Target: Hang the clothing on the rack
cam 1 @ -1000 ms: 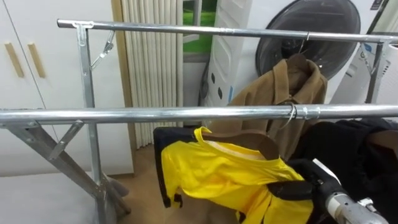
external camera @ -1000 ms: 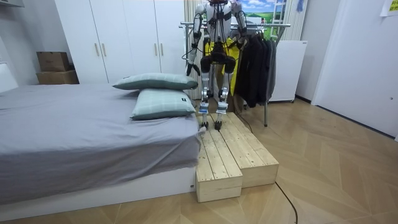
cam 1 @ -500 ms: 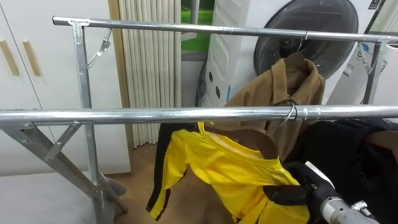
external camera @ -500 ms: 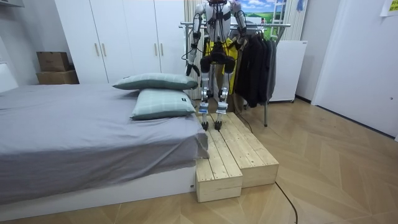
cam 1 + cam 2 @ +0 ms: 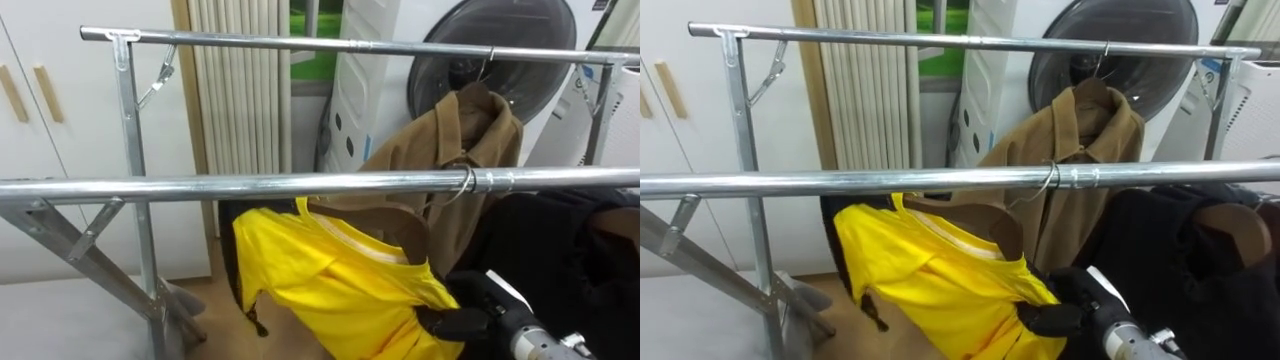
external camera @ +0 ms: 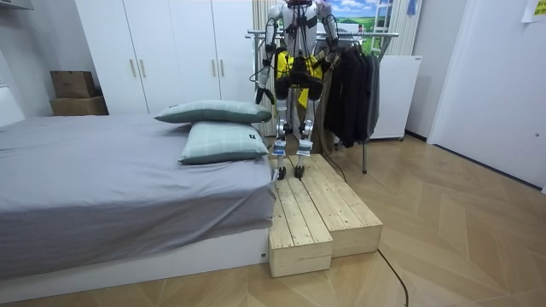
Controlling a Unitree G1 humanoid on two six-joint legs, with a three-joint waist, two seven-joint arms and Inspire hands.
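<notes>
The robot stands on the far end of a pair of wooden steps [image 6: 316,213] beside a bed [image 6: 102,188], facing a metal clothes rack. In the eye views, the yellow garment [image 5: 330,285] hangs low in the middle, around 6 o'clock, draped over a brown wooden hanger [image 5: 395,228]. The hanger's wire hook [image 5: 466,182] is looped over the near rail [image 5: 250,186], which crosses the view from 9 to 3 o'clock. The right hand [image 5: 470,305] comes in from about 5 o'clock, its dark fingers [image 5: 445,322] curled onto the garment's lower right edge, pinching the yellow cloth just below the hanger's shoulder. A black trim hangs down the garment's left side toward 7 o'clock. Behind, the far rail [image 5: 300,43] runs along the top, and a brown coat [image 5: 470,130] hangs from it at about 1 o'clock. Dark clothes [image 5: 560,250] hang on the near rail at 3 to 4 o'clock, just beside the yellow garment. A white wardrobe [image 5: 40,150] stands at 9 o'clock.
</notes>
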